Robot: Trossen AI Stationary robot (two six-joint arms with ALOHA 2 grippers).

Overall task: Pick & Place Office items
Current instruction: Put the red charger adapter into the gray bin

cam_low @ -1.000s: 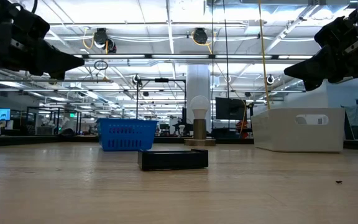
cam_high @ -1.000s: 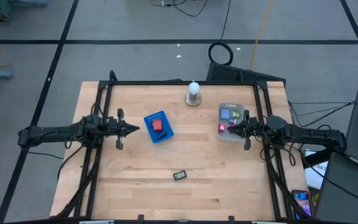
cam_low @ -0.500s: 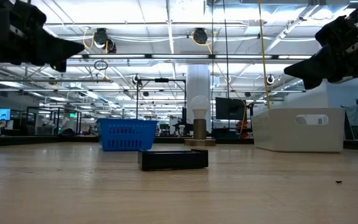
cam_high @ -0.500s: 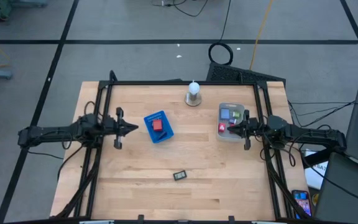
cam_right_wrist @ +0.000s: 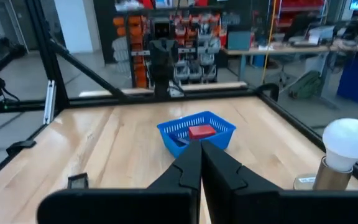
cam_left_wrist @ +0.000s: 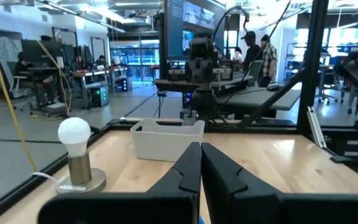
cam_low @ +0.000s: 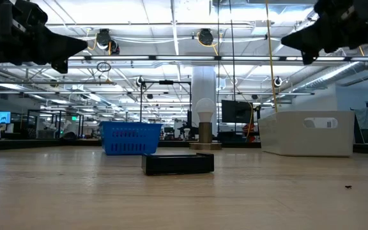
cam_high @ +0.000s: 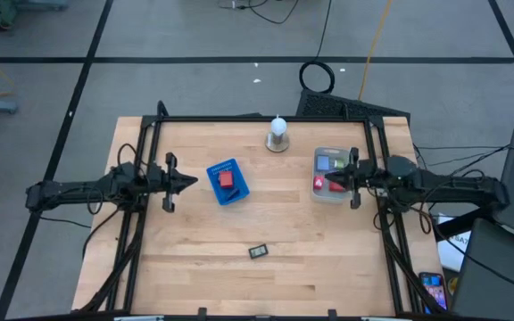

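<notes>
While both arms hang above the table (cam_high: 275,285), the office items sit in three spots: a red block (cam_high: 227,178) in the blue basket (cam_high: 217,169); green, light blue and red pieces (cam_high: 328,164) in the off-white bin (cam_high: 318,194); one small black box-like item flat on bare wood near the front edge. No writing legible on any. Left gripper (cam_high: 194,183) beside the basket, fingers pressed together, empty. Right gripper (cam_high: 328,177) over the bin, fingers together, empty. White bulb (cam_high: 278,127) stands at the back.
</notes>
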